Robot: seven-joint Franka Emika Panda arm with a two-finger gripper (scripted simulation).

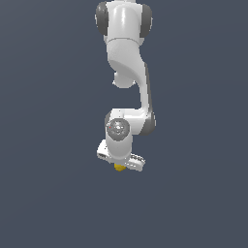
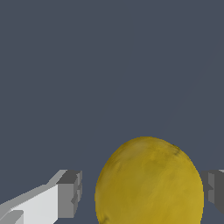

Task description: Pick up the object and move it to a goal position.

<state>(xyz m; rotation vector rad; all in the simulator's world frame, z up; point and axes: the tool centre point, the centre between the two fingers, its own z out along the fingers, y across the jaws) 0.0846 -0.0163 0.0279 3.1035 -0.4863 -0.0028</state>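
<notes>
Yellow object (image 2: 149, 181) btwn end effector (image 2: 142, 194) fingers (image 2: 69, 194), one side gapped.

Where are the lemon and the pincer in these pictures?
lemon (image 2: 148, 183): wrist view, middle of its yellow skin.
pincer (image 2: 142, 192): wrist view, midway between the grey fingertips, which flank the lemon with gaps showing.

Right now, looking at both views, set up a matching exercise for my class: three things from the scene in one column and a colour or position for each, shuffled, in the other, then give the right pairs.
Column one:
1. lemon-like object
2. gripper
3. arm's upper links

Column two:
A. white with grey joints, reaching down from the top of the exterior view
B. yellow, sitting between the two fingers
C. grey finger pads on either side of the fruit, a gap showing beside one

Pairs: 1-B, 2-C, 3-A
</notes>
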